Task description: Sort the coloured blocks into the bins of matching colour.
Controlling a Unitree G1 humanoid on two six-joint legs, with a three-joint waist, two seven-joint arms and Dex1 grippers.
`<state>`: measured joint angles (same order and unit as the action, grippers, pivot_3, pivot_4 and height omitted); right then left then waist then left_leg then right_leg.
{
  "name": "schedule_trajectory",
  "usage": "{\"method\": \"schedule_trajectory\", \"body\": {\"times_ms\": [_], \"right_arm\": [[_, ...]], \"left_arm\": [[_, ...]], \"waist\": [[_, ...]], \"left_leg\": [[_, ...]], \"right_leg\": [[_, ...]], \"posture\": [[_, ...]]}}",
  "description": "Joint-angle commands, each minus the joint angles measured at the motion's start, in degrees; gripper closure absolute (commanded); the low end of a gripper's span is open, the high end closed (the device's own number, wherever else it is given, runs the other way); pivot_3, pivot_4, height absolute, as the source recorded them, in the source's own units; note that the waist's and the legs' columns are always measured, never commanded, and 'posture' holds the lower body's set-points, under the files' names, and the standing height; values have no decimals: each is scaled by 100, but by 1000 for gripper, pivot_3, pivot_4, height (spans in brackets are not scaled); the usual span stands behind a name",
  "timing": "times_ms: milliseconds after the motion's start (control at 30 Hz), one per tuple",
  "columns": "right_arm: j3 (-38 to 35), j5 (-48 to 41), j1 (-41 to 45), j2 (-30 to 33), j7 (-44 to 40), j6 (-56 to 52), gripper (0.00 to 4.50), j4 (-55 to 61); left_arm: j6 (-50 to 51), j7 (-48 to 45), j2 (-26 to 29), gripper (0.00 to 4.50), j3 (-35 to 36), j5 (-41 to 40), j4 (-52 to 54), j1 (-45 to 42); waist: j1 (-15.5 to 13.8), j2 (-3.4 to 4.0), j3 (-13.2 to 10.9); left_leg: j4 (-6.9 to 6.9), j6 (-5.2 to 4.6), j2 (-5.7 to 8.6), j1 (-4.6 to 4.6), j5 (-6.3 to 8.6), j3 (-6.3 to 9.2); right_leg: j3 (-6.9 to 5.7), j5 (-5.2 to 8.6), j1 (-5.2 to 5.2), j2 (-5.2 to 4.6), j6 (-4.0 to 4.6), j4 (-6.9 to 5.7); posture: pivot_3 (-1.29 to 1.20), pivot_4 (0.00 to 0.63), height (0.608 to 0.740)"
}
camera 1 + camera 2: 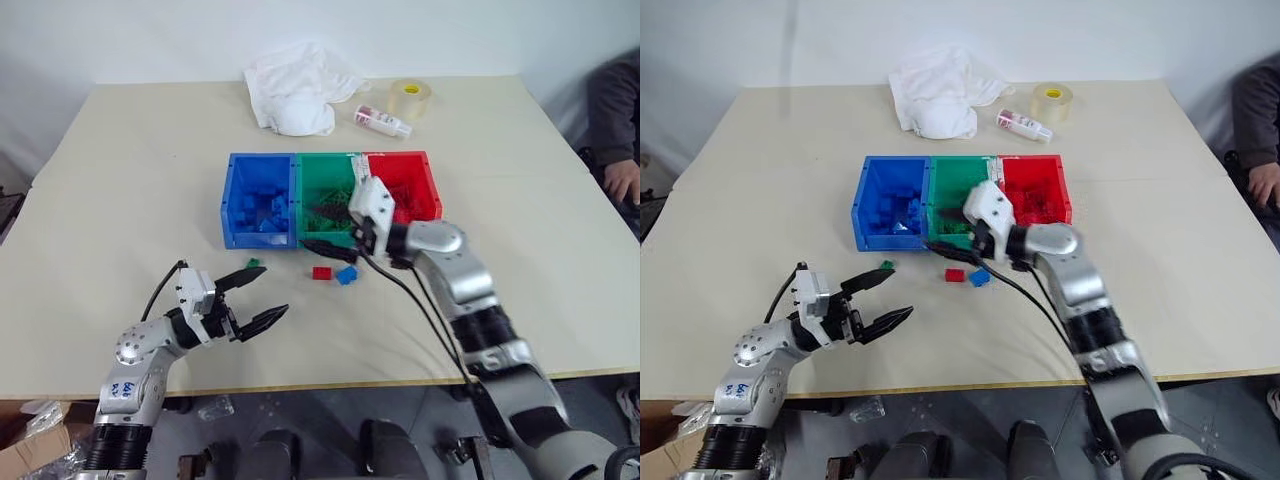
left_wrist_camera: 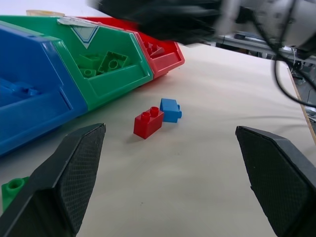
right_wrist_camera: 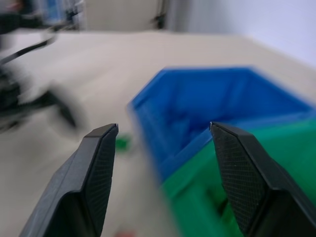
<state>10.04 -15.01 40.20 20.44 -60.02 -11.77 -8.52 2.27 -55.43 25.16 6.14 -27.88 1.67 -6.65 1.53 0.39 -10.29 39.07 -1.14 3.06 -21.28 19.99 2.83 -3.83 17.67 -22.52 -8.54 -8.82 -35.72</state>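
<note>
The bins stand joined in a row mid-table: blue (image 1: 258, 200), green (image 1: 325, 190) and red (image 1: 405, 185), each holding blocks of its own colour. My right gripper (image 1: 322, 230) hovers at the green bin's front wall, pointing toward the blue bin, open with nothing between its fingers (image 3: 98, 163). On the table in front of the bins lie a red block (image 1: 322, 272), a blue block (image 1: 346, 275) just beside it, and a green block (image 1: 253, 264). My left gripper (image 1: 255, 297) is open and empty near the front edge, aimed at the red block (image 2: 147, 122) and blue block (image 2: 170, 109).
A crumpled white cloth (image 1: 300, 90), a small bottle (image 1: 382, 122) and a tape roll (image 1: 410, 100) lie at the far side of the table. A person's hand (image 1: 622, 180) rests at the right edge. A black cable trails from my right arm across the table.
</note>
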Motion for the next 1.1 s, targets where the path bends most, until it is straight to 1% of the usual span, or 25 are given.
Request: {"method": "schedule_trajectory", "body": {"times_ms": [33, 200, 333, 400, 533, 700, 867, 967, 1100], "right_arm": [[-255, -432, -482, 591, -376, -504, 1414, 947], [-833, -792, -1499, 1458, -384, -1000, 1414, 1733], [-1387, -958, -2378, 2011, -274, -1277, 1414, 2198], [-1578, -994, -2694, 2204, -213, -1370, 1414, 2342], [-1787, -1037, -2966, 2382, -114, -1441, 1414, 2451], [-1758, -1057, -2964, 2400, -68, -1458, 1414, 2517], [-1312, -904, -2537, 2205, 35, -1508, 1414, 2321], [-943, -703, -2154, 1975, 63, -1372, 1414, 1906], [-452, -314, -1591, 1622, -31, -874, 1414, 1078]], "left_arm": [[-80, -77, 15, 0, 7, -40, 68, -97], [-100, -178, 55, 0, 15, -33, -92, -222], [-124, -252, 93, 0, 48, -34, -204, -288], [-134, -283, 114, 0, 57, -40, -243, -307], [-137, -340, 146, 0, 80, -42, -324, -364], [-158, -397, 163, 0, 100, -29, -422, -452], [-178, -387, 163, 0, 126, -14, -434, -464], [-186, -349, 147, 0, 133, -17, -355, -400], [-210, -267, 97, 0, 121, -7, -238, -282]], "waist": [[-8, 0, 0], [-44, 0, 0], [-130, -1, -1], [-164, -2, -1], [-172, -2, -1], [-169, -2, -1], [-157, -2, -1], [-152, -2, -1], [-146, -2, -1]], "left_leg": [[0, 0, 0, 0, 0, -1], [0, 0, -1, -1, 0, -6], [-1, -1, -5, -1, 0, -15], [1, -1, -7, -1, 0, -20], [4, -1, -8, 0, 0, -24], [4, -1, -8, 0, 0, -24], [4, -1, -8, 0, 0, -23], [4, -1, -11, 1, 0, -23], [4, -1, -10, 1, 0, -23]], "right_leg": [[1, 0, 1, 0, 0, 3], [2, 0, 5, 0, 0, 12], [3, 0, 5, 0, -1, 21], [4, 0, 6, 0, -1, 21], [6, -1, 9, 0, -2, 26], [5, -1, 8, 1, -2, 25], [5, -1, 9, 0, -2, 25], [4, -1, 8, 2, -2, 25], [4, -1, 8, 2, -2, 25]], "posture": [[0, 150, 740], [0, 150, 740], [0, 150, 740], [0, 150, 740], [0, 150, 740], [0, 150, 740], [0, 150, 740], [0, 150, 740], [0, 150, 740]]}}
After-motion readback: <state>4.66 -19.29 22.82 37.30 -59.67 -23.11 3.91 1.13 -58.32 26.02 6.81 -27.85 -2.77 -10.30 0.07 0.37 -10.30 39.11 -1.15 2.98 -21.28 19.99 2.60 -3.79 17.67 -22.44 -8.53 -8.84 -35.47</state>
